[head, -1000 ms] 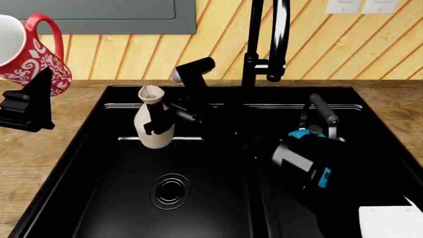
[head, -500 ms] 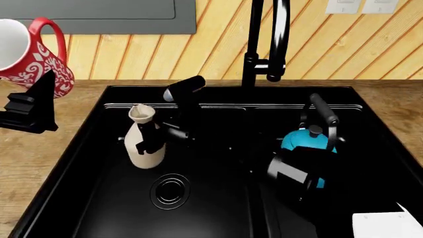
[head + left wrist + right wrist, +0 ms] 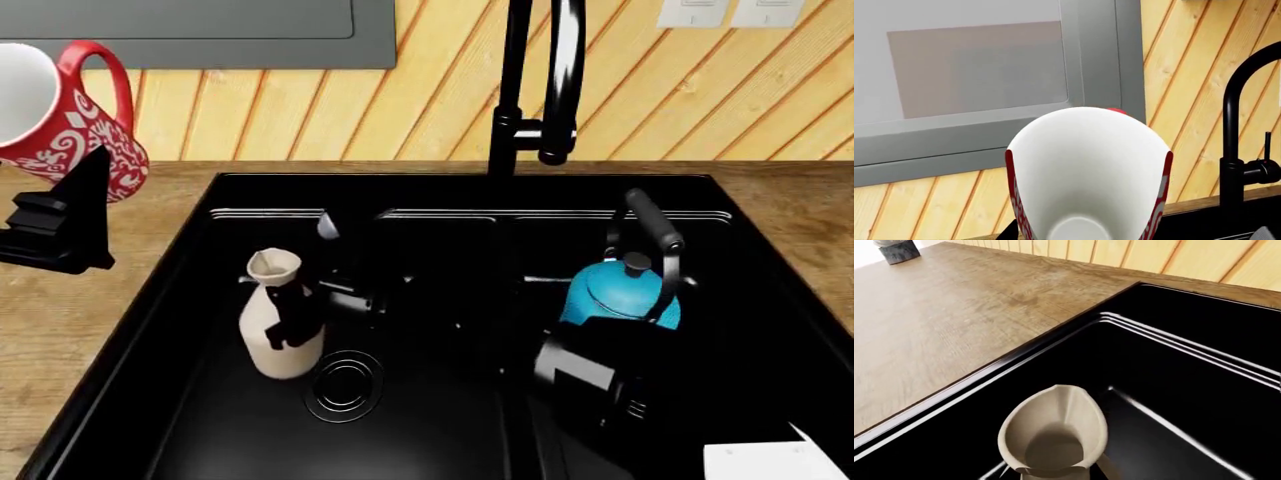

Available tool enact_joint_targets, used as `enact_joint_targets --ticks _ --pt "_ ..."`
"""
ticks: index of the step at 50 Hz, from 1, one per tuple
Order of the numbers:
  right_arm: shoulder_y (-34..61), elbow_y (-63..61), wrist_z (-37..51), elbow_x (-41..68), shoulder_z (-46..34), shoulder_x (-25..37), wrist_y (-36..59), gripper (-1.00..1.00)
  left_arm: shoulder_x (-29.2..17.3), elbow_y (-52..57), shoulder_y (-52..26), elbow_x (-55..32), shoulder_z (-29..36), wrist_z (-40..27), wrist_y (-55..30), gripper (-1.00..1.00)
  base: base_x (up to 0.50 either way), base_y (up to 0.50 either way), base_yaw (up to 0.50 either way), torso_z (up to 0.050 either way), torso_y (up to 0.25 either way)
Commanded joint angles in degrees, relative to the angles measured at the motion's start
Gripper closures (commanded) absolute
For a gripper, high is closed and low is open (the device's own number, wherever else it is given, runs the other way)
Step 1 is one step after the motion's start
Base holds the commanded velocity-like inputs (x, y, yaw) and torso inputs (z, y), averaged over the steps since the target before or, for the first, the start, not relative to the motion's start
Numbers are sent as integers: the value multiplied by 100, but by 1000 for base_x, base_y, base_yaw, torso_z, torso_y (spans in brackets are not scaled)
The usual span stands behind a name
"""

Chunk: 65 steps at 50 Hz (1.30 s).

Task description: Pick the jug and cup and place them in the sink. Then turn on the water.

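Black sink (image 3: 747,215) is taking up most of the head view, blue kettle (image 3: 623,293) sitting in its right basin. Right gripper (image 3: 304,305) is clamping the jug (image 3: 276,330) upright in the left basin, beside the drain (image 3: 344,385). Left gripper (image 3: 60,225) is holding the cup (image 3: 60,110) over the counter (image 3: 94,310), left of the sink.

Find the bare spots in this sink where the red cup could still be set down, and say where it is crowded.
In the sink, the left basin has bare floor between the drain and the divider, and along the front wall. Around the jug, held by the right gripper, it is crowded. The right basin is tight: the blue kettle and the right arm fill it.
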Motion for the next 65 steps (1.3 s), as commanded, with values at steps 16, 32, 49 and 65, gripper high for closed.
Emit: enact_joint_targets --ticks 16,32,49,65 --pt "-112 -721 -511 -367 321 -21 226 100 -3 -21 -96 -60 85 -93 23 100 0 0 0 1 1" --pt "-346 -753 -503 -449 324 -21 275 100 -28 -28 -93 -99 74 -114 2 100 0 0 0 1 1" --pt "-484 -754 -495 -532 330 -21 397 100 -37 -22 12 -105 1 -89 25 100 0 0 0 1 1" --pt "-523 -818 -559 -660 335 -21 544 -100 -37 -31 6 -92 20 -101 41 100 0 0 0 0 0"
